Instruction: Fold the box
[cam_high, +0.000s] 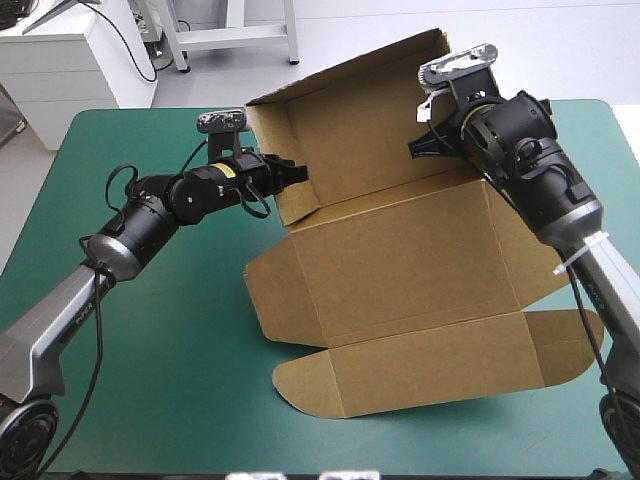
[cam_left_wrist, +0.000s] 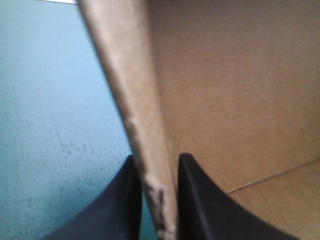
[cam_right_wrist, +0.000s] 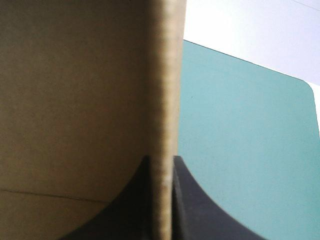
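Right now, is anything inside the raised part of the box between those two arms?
Only bare brown board shows inside the box, where the left gripper is closing on one side wall and the right gripper pinches the other. The corner behind the right gripper is covered.

Nothing can be read. A yellow label on the left arm, near its wrist, carries dark print too small to make out.

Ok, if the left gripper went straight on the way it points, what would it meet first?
The box's side wall: the left gripper is closing on its edge, so the board would probably seat deeper between its fingers.
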